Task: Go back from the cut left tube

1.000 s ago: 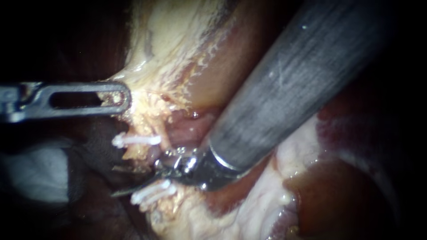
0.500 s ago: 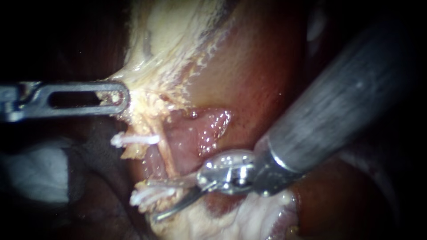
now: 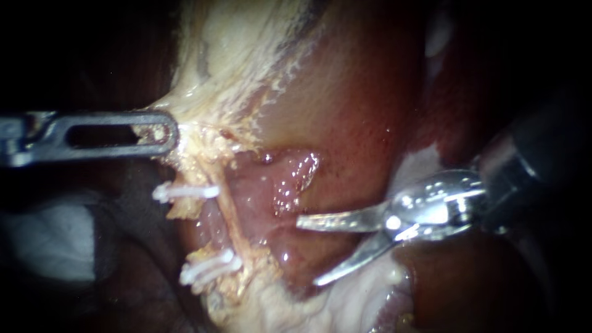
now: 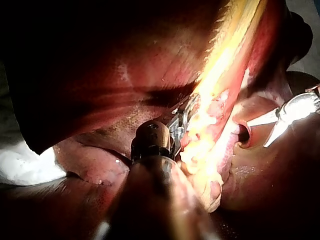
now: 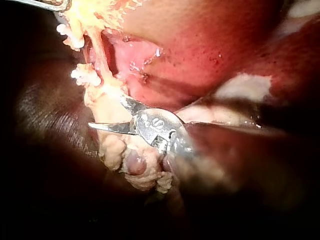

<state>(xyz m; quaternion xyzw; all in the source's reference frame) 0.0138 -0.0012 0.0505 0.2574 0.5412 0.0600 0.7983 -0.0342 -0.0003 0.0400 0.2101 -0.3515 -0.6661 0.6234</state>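
Observation:
Two groups of white clips sit on the pale yellow left tube (image 3: 229, 217), an upper clip (image 3: 185, 193) and lower clips (image 3: 206, 269). Only a thin strand shows between them, beside pink raw tissue. My right instrument (image 3: 307, 253) is a pair of curved blades; it stands open, right of the tube and clear of it. The right wrist view shows the same blades (image 5: 106, 112) apart beside fatty tissue. My left instrument (image 3: 161, 132), with a slotted jaw, is shut on the yellowish gallbladder tissue (image 3: 203, 145) above the upper clip and holds it taut, as the left wrist view (image 4: 182, 122) shows too.
Dark red liver (image 3: 345, 105) lies behind the tube and to the right. Pale fatty tissue (image 3: 345, 302) lies under the blades. White gauze (image 3: 49, 237) sits low at the left. The right instrument (image 4: 256, 135) also shows in the left wrist view, beyond the yellow fold.
My right instrument has drawn back to the right, from between the clips to well clear of the tube, and its blades now stand wider apart. The left instrument has held still.

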